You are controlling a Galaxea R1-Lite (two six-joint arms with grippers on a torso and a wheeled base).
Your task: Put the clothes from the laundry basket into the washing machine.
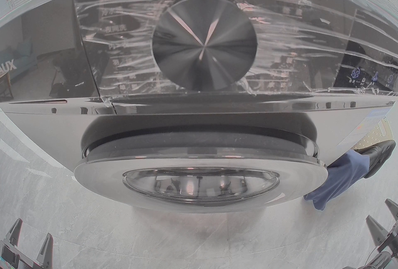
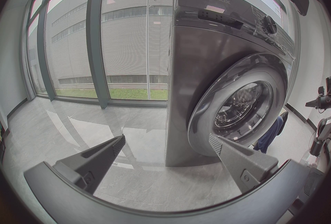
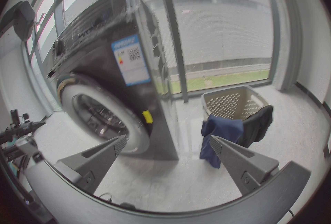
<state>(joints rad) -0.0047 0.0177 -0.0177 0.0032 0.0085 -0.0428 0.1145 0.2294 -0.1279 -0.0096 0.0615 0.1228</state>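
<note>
Right of the washing machine (image 1: 49, 137), the laundry basket (image 3: 226, 104) sits on the floor with a blue garment (image 3: 220, 131) and a black garment (image 3: 257, 124) draped over its rim, so there's an easy edge to pinch. Door (image 1: 201, 195) looks shut and probably needs opening first. Left tool (image 2: 166, 138) and right tool (image 3: 167, 138) are both spread wide and empty, low before the machine.

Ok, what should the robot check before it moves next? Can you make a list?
1. Washing machine door open: not ok, it is shut.
2. Left gripper free: ok, fingers apart, holding nothing.
3. Right gripper free: ok, fingers apart, holding nothing.
4. Clothes ready to grab: ok, blue cloth and black cloth hang over the laundry basket rim.
5. More clothes deeper in the basket: cannot tell.
</note>
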